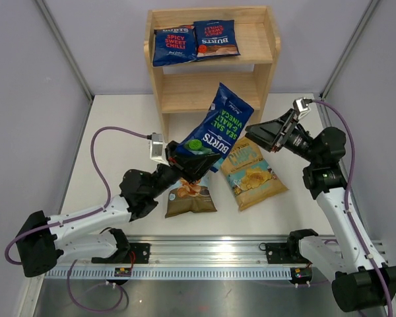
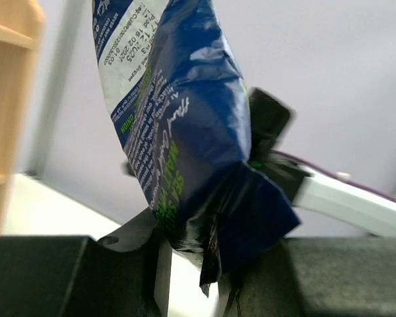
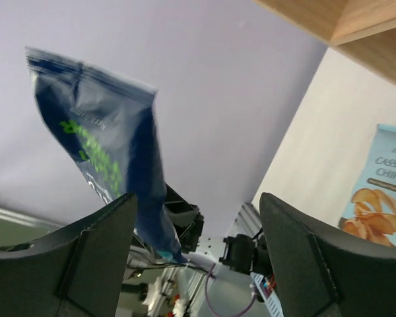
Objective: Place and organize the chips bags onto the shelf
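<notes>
My left gripper (image 1: 197, 157) is shut on the bottom seam of a dark blue green-lettered Burts chips bag (image 1: 223, 124), holding it tilted up above the table in front of the shelf (image 1: 157, 79). In the left wrist view the bag (image 2: 185, 112) rises from between my fingers (image 2: 204, 264). My right gripper (image 1: 259, 137) stands open just right of that bag, with nothing between its fingers (image 3: 198, 238); the bag (image 3: 105, 152) hangs beyond its left finger. Two red-lettered Burts bags (image 1: 175, 45) (image 1: 216, 38) lie on the shelf's top tier.
A yellow and teal bag (image 1: 254, 173) lies on the table under the right gripper. The Cassava bag (image 1: 190, 197) lies partly under the left gripper and also shows in the right wrist view (image 3: 377, 198). The shelf's lower tier (image 1: 208, 89) holds nothing. A rail (image 1: 211, 254) runs along the near edge.
</notes>
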{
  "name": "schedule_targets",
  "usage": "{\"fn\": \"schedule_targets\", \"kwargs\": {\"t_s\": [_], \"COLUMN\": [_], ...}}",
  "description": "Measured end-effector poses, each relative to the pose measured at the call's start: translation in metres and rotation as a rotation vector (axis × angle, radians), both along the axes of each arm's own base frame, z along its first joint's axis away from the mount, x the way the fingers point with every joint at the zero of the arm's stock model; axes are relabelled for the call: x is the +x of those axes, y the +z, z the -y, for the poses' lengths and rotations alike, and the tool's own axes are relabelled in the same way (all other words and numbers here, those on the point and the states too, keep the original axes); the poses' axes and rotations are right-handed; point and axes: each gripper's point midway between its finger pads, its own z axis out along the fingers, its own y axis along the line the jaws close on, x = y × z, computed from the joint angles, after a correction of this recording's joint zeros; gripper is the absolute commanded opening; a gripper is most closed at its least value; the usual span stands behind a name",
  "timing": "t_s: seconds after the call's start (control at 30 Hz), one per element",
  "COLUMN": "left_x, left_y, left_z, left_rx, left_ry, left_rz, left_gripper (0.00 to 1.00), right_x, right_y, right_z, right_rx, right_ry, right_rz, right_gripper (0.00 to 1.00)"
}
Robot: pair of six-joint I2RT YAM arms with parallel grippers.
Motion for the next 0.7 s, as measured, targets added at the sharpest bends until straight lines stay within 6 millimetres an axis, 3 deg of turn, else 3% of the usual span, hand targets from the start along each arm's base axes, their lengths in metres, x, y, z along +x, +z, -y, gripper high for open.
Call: {"fn": "schedule_targets", "kwargs": {"t_s": [0.13, 0.3, 0.5, 0.7], "left_x": [-0.018, -0.029, -0.027, -0.011], "left_y": [0.003, 0.009, 0.011, 0.002], "left_z": [0.006, 0.014, 0.019, 0.012], "left_rx": [-0.031, -0.094, -0.145, -0.171], "left_ry": [-0.138, -0.266, -0.341, -0.351], "left_rz": [-0.034, -0.074, -0.137, -0.218], "left_gripper": [0.17, 0.14, 0.14, 0.13], "right_x": [-0.005, -0.028, -0.038, -0.055], "right_y": [0.006, 0.028, 0.042, 0.051], "right_z": [-0.014, -0.027, -0.027, -0.025], "right_rx": [0.043, 0.074, 0.088, 0.098], "right_ry": [0.107, 0.201, 0.222, 0.24], "right_rz": [0.028, 0.13, 0.206, 0.29], "right_gripper": [0.81, 0.79, 0.8, 0.85]}}
